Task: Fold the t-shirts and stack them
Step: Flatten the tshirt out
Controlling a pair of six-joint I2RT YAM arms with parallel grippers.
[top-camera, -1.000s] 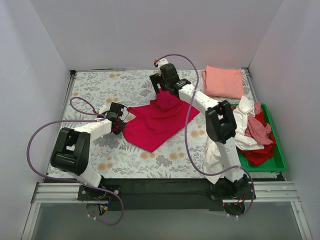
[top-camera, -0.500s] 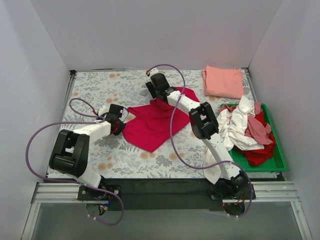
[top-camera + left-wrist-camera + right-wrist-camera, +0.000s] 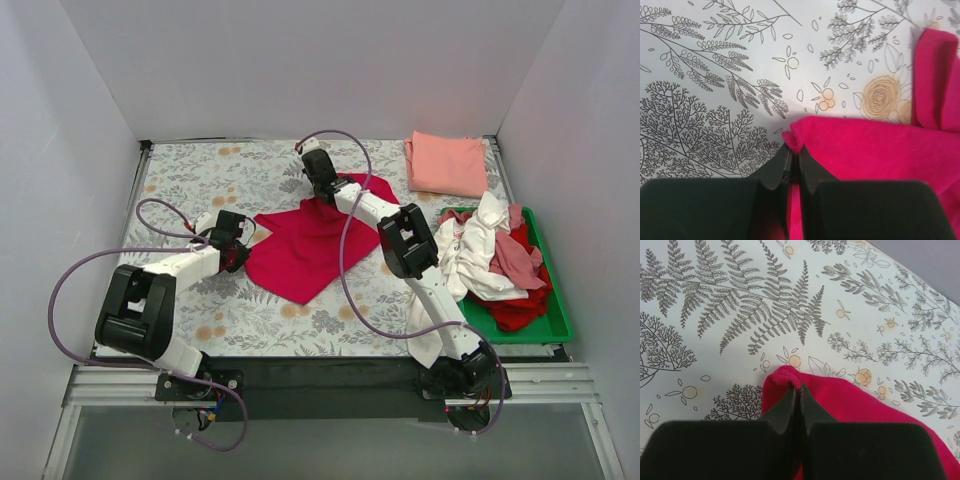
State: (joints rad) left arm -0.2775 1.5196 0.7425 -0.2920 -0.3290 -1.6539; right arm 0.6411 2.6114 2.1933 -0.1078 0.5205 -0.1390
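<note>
You lowered the open right jaws and shut them on the crimson t-shirt, left jaws also clenched on it, ready for folding.

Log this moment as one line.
left claw: shut on crimson t-shirt corner | right claw: shut on far corner | salmon-pink t-shirt: folded

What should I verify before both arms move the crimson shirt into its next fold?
1. Left end effector shut on crimson t-shirt corner: ok.
2. Right end effector shut on the far corner: ok.
3. Cloth layers in each pinch: cannot tell.
4. Shirt lying flat between grips: not ok, a flap is doubled over.
5. Folded salmon-pink t-shirt apart from the crimson one: ok.
6. White t-shirt inside green tray: not ok, it spills over the tray's rim.
</note>
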